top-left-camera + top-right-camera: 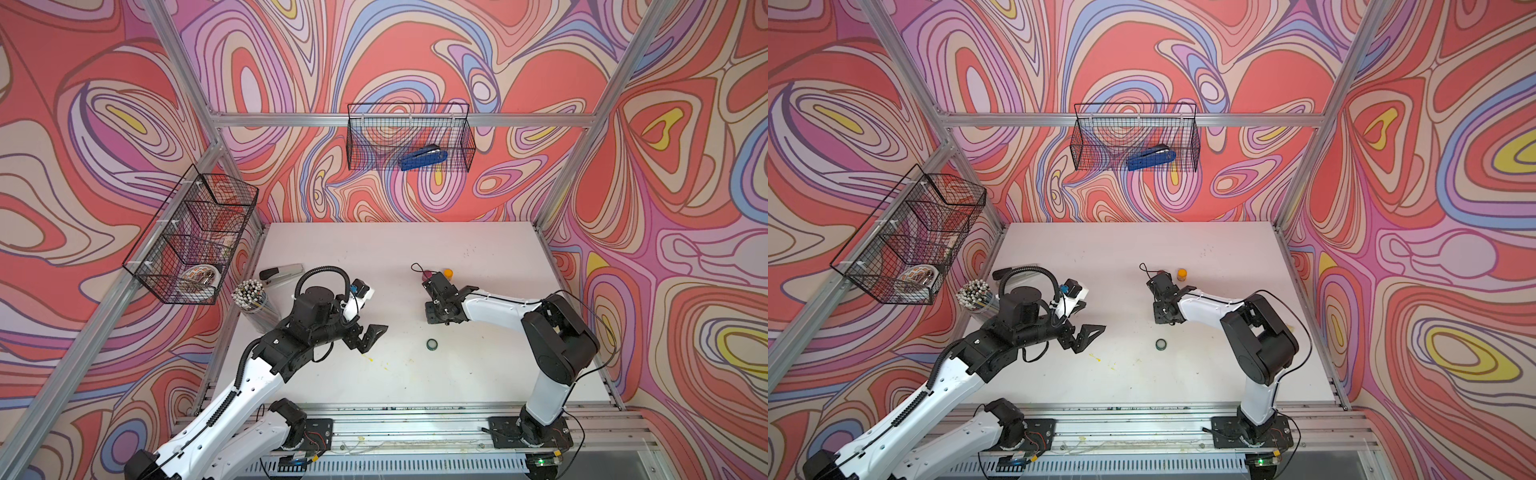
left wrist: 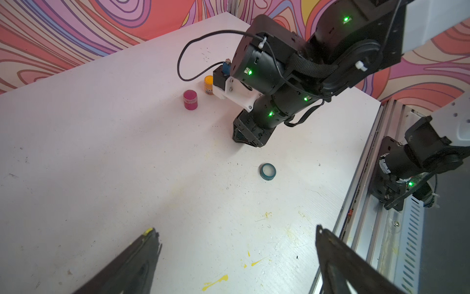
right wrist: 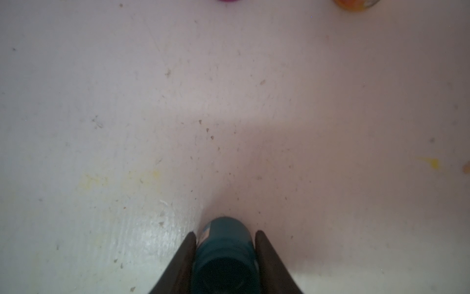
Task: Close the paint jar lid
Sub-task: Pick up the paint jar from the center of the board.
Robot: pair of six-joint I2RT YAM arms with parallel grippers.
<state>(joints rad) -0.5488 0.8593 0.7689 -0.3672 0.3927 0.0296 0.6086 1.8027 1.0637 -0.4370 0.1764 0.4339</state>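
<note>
Clamping lidless teal jar (image 3: 225, 244) in right fingers (image 3: 183, 254), likely to steady it for capping. Holding left fingers (image 2: 132, 262) wide apart, empty, facing lid (image 2: 267, 171), loose on tabletop (image 2: 101, 152) near jar, presumably next pick.

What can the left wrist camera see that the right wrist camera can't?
Only the left wrist view shows the teal lid lying loose on the table and the open left gripper. Only the right wrist view shows the teal paint jar, lidless, clamped in the right gripper. Both show the white table, yellow paint stains, the pink jar and the orange jar, though the right wrist view catches just the jars' edges.
</note>
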